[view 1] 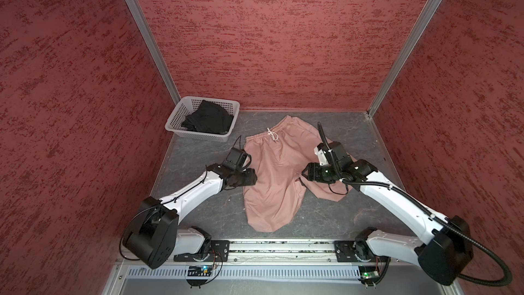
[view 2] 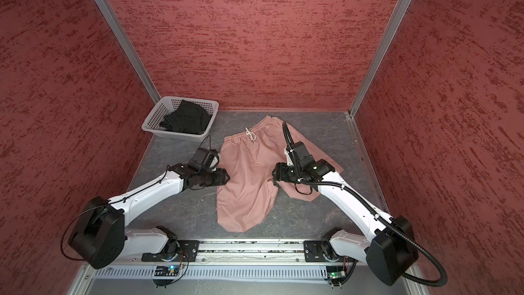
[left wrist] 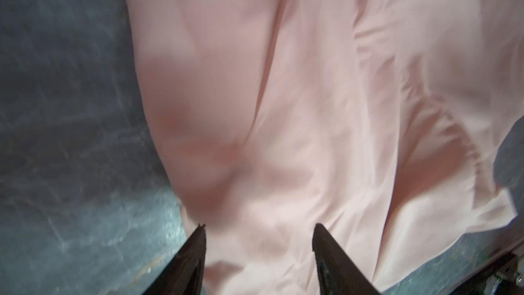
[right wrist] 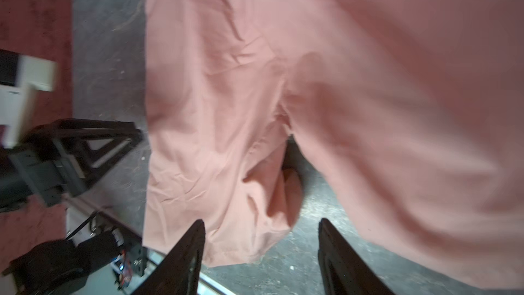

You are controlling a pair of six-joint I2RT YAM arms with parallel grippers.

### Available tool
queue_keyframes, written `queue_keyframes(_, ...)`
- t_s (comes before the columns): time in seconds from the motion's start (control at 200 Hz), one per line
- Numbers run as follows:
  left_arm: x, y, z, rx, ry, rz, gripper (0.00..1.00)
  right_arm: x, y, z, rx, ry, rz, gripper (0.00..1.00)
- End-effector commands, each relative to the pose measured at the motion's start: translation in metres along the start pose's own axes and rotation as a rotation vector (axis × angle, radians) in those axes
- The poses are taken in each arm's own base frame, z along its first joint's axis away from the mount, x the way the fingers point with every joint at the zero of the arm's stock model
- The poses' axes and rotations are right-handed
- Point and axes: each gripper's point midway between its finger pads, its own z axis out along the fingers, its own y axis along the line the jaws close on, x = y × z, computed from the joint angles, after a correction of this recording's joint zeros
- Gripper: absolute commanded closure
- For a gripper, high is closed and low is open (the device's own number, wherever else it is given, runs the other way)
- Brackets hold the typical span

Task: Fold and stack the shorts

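Your L gripper (left wrist: 260,227), R gripper (right wrist: 261,221), both spread, poised over pink shorts (view 1: 272,171) laid flat for folding; black shorts (view 1: 208,120) sit in far-left basket (view 1: 198,135).

White basket (view 1: 195,135); grey tabletop (view 1: 212,211)

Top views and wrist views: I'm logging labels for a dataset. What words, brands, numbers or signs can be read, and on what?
No text can be read in any view.
pink shorts: no label or print shows.
black shorts in the basket: no logo in sight.
circuit boards by the front rail: markings too small to read.
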Motion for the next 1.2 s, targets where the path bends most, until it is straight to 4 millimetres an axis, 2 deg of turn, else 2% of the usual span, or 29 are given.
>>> queue_keyframes(0.0,-0.065,-0.034,-0.003,0.067,-0.149,0.157,0.39,0.034,-0.041,0.014,0.154,0.11,0.066,0.39)
queue_keyframes(0.06,-0.084,-0.045,0.005,0.09,-0.16,0.193,0.39,0.046,-0.042,0.02,0.136,0.147,0.074,0.42)
queue_keyframes(0.135,-0.099,-0.049,0.025,0.093,-0.15,0.221,0.39,0.057,-0.049,0.026,0.158,0.158,0.076,0.49)
queue_keyframes(0.255,-0.105,-0.034,0.065,0.041,-0.065,0.22,0.41,0.071,-0.046,0.045,0.136,0.175,0.056,0.53)
queue_keyframes(0.326,-0.105,-0.022,0.077,0.023,-0.038,0.192,0.45,0.071,-0.038,0.056,0.103,0.154,0.036,0.5)
queue_keyframes(0.476,-0.107,-0.007,0.074,0.052,-0.057,0.133,0.48,0.055,-0.008,0.072,0.008,0.076,-0.021,0.47)
queue_keyframes(0.591,-0.102,0.003,0.075,0.04,-0.045,0.12,0.48,0.048,0.005,0.088,-0.012,0.05,-0.06,0.46)
queue_keyframes(0.661,-0.098,0.009,0.078,0.031,-0.028,0.117,0.5,0.045,0.008,0.1,0.002,0.048,-0.082,0.46)
queue_keyframes(0.726,-0.093,0.013,0.08,0.022,-0.018,0.113,0.5,0.047,0.001,0.114,0.048,0.07,-0.093,0.46)
queue_keyframes(0.852,-0.089,0.018,0.08,0.021,-0.014,0.106,0.51,0.043,0.0,0.123,0.083,0.067,-0.108,0.47)
queue_keyframes(0.892,-0.089,0.02,0.079,0.017,-0.013,0.106,0.51,0.042,0.0,0.124,0.085,0.062,-0.108,0.51)
queue_keyframes(1.007,-0.089,0.025,0.079,0.01,-0.016,0.099,0.51,0.045,-0.003,0.123,0.098,0.074,-0.099,0.76)
queue_keyframes(1.057,-0.091,0.028,0.078,0.007,-0.02,0.097,0.51,0.047,-0.005,0.119,0.113,0.09,-0.101,0.91)
queue_keyframes(1.107,-0.092,0.03,0.077,0.003,-0.019,0.093,0.51,0.051,-0.007,0.112,0.135,0.122,-0.096,1.0)
queue_keyframes(1.192,-0.095,0.034,0.074,-0.014,-0.019,0.09,0.51,0.061,-0.014,0.093,0.21,0.208,-0.079,1.0)
